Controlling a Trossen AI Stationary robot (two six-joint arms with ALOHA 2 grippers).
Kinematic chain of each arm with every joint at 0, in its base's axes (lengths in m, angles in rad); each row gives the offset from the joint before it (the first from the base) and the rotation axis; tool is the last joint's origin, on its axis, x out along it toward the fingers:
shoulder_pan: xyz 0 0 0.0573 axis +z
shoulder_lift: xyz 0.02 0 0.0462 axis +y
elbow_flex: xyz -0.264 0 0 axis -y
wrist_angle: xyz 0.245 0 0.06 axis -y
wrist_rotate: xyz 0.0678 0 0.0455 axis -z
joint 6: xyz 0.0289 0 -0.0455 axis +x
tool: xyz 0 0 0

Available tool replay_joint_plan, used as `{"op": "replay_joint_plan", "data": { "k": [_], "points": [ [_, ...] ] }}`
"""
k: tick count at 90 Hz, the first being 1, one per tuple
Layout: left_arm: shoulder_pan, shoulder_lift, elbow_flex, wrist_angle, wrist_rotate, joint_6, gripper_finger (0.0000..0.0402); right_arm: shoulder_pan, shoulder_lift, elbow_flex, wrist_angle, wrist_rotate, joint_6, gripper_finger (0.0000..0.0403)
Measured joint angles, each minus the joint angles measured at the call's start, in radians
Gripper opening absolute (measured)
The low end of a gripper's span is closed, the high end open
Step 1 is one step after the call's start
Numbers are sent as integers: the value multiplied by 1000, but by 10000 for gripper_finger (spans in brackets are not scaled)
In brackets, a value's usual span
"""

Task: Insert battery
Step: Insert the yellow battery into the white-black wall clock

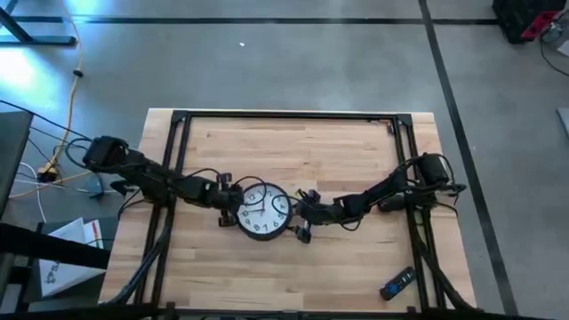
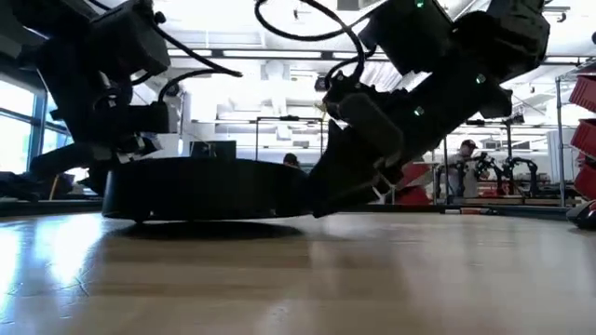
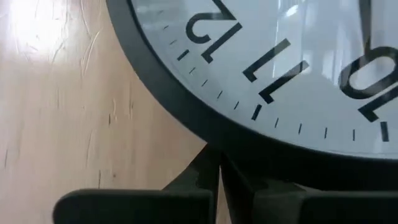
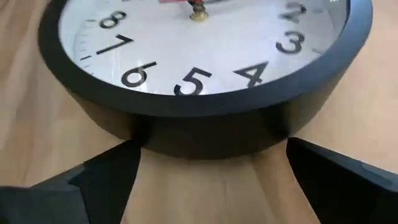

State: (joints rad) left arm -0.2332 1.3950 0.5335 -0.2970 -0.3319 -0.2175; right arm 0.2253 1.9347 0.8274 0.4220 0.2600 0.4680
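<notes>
At table centre [image 1: 311,151]: wall clock [image 1: 260,211] lying face up. On its left, left gripper [image 1: 226,194] against the rim, fingers clenched together. On its right, right gripper [image 1: 300,215] spread wide, released, straddling the rim. Battery: cannot tell where.

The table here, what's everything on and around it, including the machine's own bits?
wall clock: one, black rim, white face up, middle of the table.
small device: one, dark with blue, table's near right corner; can't tell what it is.
table: one, light wood.
people: two, in the room behind.
left gripper: one, dark, shut at the clock's left rim.
right gripper: one, dark, open at the clock's right rim.
</notes>
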Motion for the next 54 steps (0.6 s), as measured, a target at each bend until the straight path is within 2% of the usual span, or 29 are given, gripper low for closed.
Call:
{"op": "replay_joint_plan", "data": {
  "k": [18, 54],
  "points": [
    [1, -5, 0, 12, -27, -1, 0, 0, 0, -12, 30, -14, 20, 376],
    [-1, -7, -1, -45, -26, -32, 0, 5, -31, -14, 112, 4, -64, 375]
  ]
}}
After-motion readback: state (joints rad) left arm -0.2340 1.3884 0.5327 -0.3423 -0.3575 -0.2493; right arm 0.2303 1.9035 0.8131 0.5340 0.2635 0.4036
